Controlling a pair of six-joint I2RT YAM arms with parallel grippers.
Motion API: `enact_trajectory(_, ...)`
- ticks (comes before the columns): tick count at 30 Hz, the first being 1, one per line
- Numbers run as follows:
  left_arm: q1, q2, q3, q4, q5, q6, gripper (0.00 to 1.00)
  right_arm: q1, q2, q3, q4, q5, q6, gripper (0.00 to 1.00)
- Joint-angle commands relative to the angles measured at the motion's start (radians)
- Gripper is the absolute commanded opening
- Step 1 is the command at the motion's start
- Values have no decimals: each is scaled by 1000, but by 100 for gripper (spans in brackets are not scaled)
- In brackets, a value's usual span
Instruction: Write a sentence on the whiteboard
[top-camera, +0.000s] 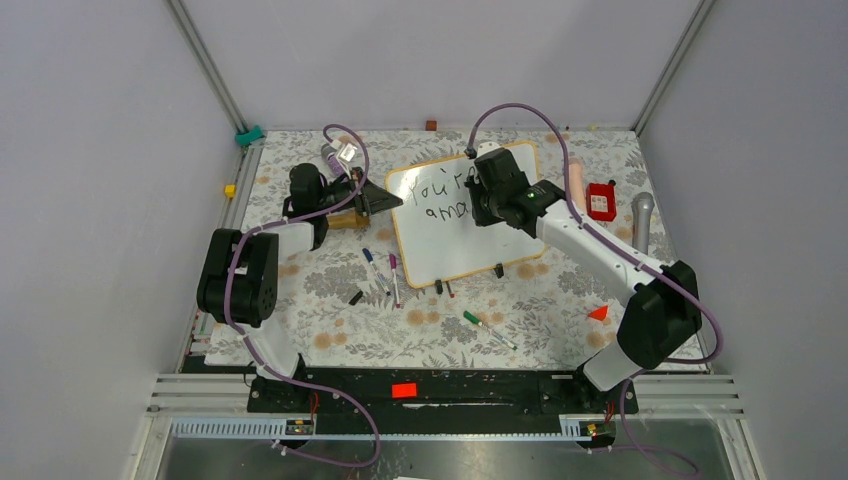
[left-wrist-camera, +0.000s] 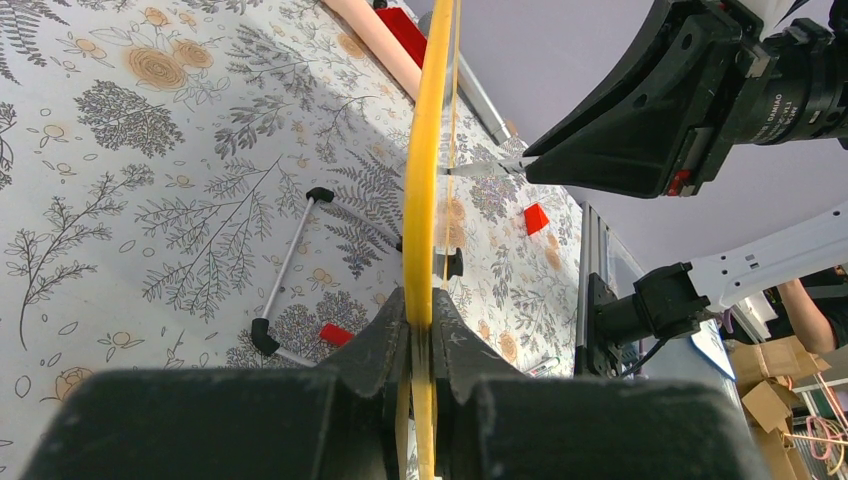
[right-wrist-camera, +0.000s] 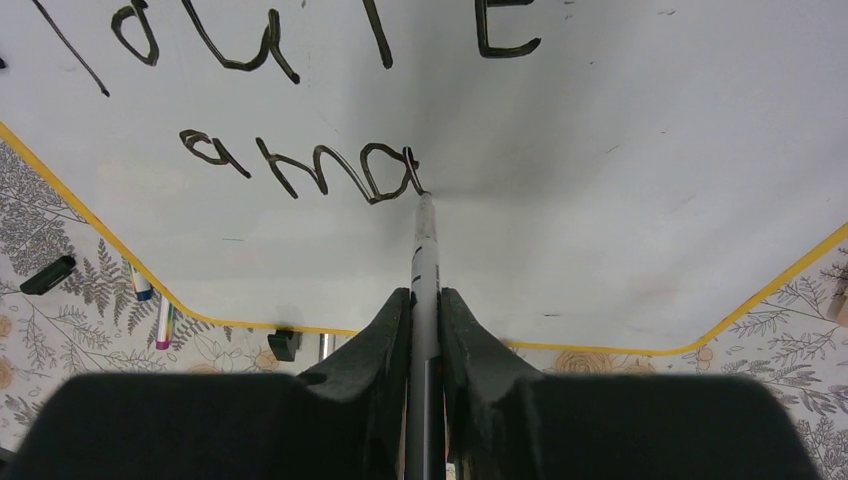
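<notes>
**Pressing a marker (right-wrist-camera: 425, 235) tip to the whiteboard (right-wrist-camera: 620, 140) at the end of "ama"**

The whiteboard (top-camera: 450, 250) stands at the middle of the far half of the desk (top-camera: 330, 325), tilted up on a wire stand whose black-capped feet show along its near edge. Its frame looks orange-tan from above and yellow in both wrist views. The sentence (right-wrist-camera: 300, 165) is in dark ink. The top line reads "You're", with its upper part cut off in the right wrist view, and the line beneath reads "ama". From above, the end of both lines is hidden behind the right arm.

The right hand (right-wrist-camera: 425, 300) is narrowed tight on the grey marker, one finger on each side of the barrel. The marker's tip touches the board just after the last "a". The left hand (left-wrist-camera: 420, 310) is clamped on the board's left edge, seen edge-on in its wrist view, with the frame (left-wrist-camera: 425, 150) rising straight out between the fingers. Behind the board a stand leg (left-wrist-camera: 288, 262) lies on the floral cloth.

Loose markers lie on the cloth near the board's near-left corner, a blue-capped one (top-camera: 374, 268) beside a purple-capped one (top-camera: 393, 275). A green-capped marker (top-camera: 488, 330) lies nearer the arm bases. To the right of the board are a pinkish cylinder (top-camera: 577, 180), a red box (top-camera: 600, 200) and a grey microphone-shaped object (top-camera: 642, 220). A small orange wedge (top-camera: 598, 313) sits near the right arm's elbow.
</notes>
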Motion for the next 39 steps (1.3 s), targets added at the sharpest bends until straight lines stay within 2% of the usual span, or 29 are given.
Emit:
enact_trajectory(1,-23,-37,32,44,3,59,2,-15,-51,3,3,23,-20,0)
enact_trajectory(8,-23,-35,37,43,5,56,2,-33,-122,-38,37,-34,-29,0)
enact_trajectory(14,-23,-41,33,38,7,56,3,-41,-134,-67,79,39,-41,0)
enact_trajectory(16,-24,-42,32,37,6,55,3,-41,-159,-112,139,64,-43,0)
enact_trajectory(20,-23,-39,36,30,7,53,3,-41,-244,-279,363,72,-53,0)
enact_trajectory(27,-23,-42,48,12,-1,61,3,-38,-291,-367,442,31,-58,0)
enact_trajectory(39,-24,-42,56,-5,-7,68,3,-30,-259,-349,469,8,-99,0)
